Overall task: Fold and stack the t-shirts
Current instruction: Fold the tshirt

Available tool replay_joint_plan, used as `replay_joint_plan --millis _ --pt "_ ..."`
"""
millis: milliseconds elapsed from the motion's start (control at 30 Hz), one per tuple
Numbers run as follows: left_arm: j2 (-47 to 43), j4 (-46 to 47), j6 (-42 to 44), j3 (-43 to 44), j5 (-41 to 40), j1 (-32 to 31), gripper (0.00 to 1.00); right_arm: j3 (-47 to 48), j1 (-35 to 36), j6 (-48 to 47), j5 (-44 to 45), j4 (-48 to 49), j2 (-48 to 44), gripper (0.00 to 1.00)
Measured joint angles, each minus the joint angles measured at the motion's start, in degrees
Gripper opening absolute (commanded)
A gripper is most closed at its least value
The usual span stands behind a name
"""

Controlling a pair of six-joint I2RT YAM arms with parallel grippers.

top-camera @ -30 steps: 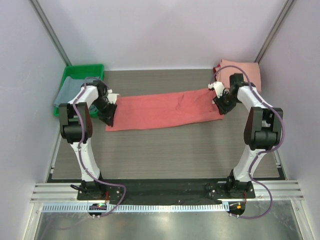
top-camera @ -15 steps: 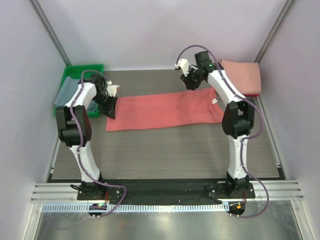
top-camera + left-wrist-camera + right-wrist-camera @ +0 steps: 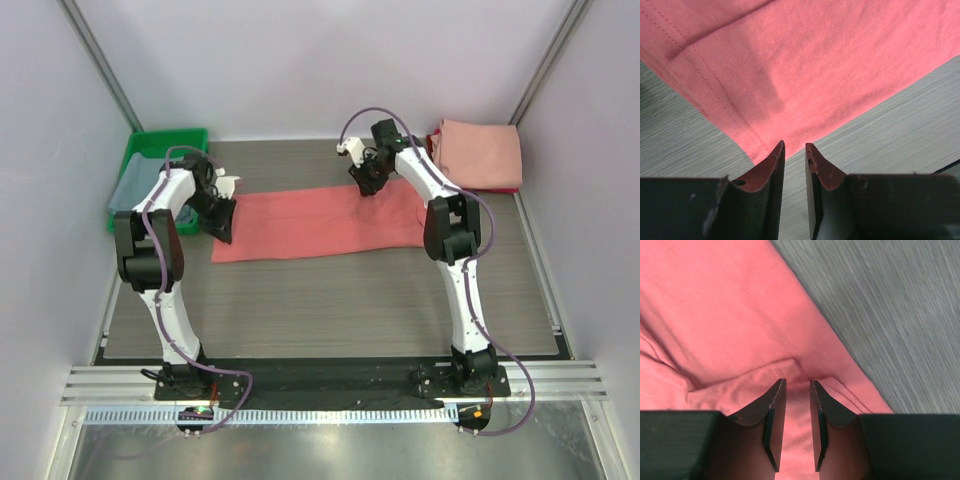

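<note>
Coral-red t-shirt: laid flat as a long strip across the middle of the table, its long sides running left to right.
Left gripper: held low at the strip's left end, just at the near-left corner of the cloth. The fingers are drawn close with a narrow slit in which bare table is seen. Whether the corner is pinched cannot be told.
Right gripper: placed at the strip's far edge, right of the middle. The fingers are set narrowly apart over a small raised fold of cloth. Whether that fold is clamped cannot be told.
Pale pink t-shirt: folded and laid in the far right corner, apart from the strip.
Grey-blue t-shirt: seen in the green tray at the far left.
</note>
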Motion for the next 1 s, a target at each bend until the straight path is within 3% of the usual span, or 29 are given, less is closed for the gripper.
replay_joint_plan --millis 1000 --pt "1.1 -0.2 -0.3 0.9 -0.1 -0.2 0.23 -0.1 2.4 0.0 0.5 2.2 0.0 0.30"
